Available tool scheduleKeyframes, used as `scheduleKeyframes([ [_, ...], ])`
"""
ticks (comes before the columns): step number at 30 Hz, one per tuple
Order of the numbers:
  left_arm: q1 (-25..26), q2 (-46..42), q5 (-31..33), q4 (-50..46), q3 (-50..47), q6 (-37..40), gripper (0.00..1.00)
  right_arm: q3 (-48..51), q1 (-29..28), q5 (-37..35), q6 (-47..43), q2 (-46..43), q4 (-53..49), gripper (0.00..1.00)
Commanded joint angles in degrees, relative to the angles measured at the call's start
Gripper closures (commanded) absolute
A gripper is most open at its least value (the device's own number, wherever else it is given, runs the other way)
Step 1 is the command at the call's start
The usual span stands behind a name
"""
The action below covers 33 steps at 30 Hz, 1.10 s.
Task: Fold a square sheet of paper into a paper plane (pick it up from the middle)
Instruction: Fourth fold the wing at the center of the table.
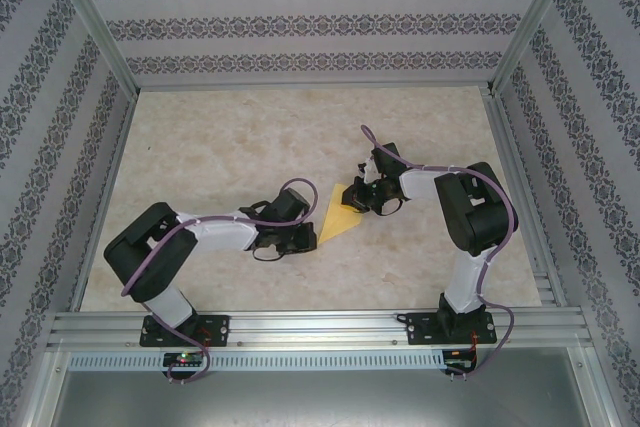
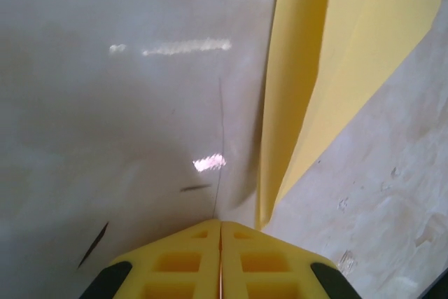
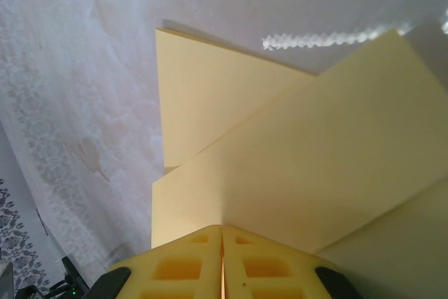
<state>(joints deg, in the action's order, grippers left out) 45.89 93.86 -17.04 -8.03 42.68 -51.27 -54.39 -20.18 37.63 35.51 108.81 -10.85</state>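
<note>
Top external view: square sheet of paper (image 1: pixel 335 215) lies mid-counter between my two claws, already folded down to a pointed triangular outline, its point toward my left claw. Right wrist view shows two overlapping flaps (image 3: pixel 280 173) with crisp straight creases and one layer lifted. I judge the early folds done; the narrow dart is not yet made, so the lengthwise wing creases are left. Paper is thin, plain yellow, matte, and holds a sharp edge. Right claw (image 3: pixel 222 229) has its pads pressed together with the sheet running right into them, pressing on it at the wide far end. Left claw (image 2: pixel 220 225) is closed, pads meeting flush; the sheet's raised fold (image 2: pixel 308 68) stands just beside its tip, and I cannot tell whether any of it is caught. Counter (image 1: pixel 230 137) is beige, mottled, faintly glossy.
</note>
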Motion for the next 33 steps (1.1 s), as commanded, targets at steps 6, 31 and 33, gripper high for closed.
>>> scheduleKeyframes([
  [6,0.9,-2.2,0.4,6.1,4.1,1.3,0.92,2.5,0.3,-10.9,-1.3,6.2,-4.9,0.91],
  [31,-1.2,16.5,-0.8,4.4,13.7,6.1,0.96,1.7,0.4,-11.2,-2.3,7.7,-6.5,0.9],
  [33,-1.6,15.8,-1.8,5.9,11.3,5.5,0.96,1.6,0.4,-11.9,-2.5,7.9,-7.2,0.91],
])
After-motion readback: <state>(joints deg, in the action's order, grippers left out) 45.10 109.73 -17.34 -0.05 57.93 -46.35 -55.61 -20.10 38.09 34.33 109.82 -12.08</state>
